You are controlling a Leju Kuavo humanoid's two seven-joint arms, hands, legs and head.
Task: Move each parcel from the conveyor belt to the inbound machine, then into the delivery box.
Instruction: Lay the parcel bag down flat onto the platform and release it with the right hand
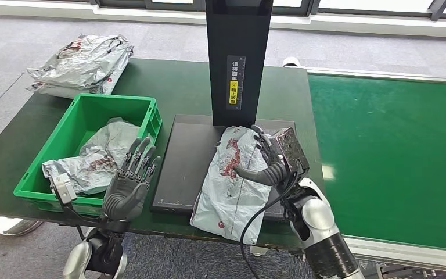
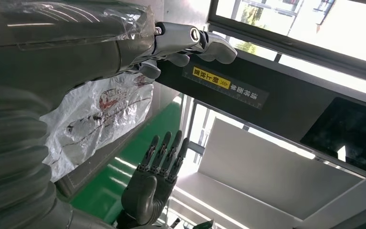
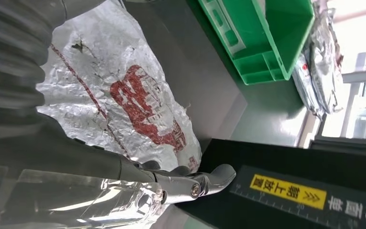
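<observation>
A crumpled silver parcel (image 1: 232,186) (image 3: 124,95) (image 2: 100,114) with red print lies on the black plate of the inbound machine (image 1: 183,163), its near end hanging over the plate's edge. My right hand (image 1: 273,160) (image 2: 155,183) (image 3: 190,183) is at the parcel's right edge with fingers straight and spread, thumb held above the bag. My left hand (image 1: 129,183) (image 2: 186,43) hovers open at the near right corner of the green delivery box (image 1: 87,104). Another silver parcel (image 1: 101,151) lies inside that box.
The machine's black tower (image 1: 238,58) stands at the back of the plate. More silver parcels (image 1: 81,64) are piled at the table's far left corner. The green conveyor belt (image 1: 395,151) runs along the right side of the dark green table (image 1: 174,87).
</observation>
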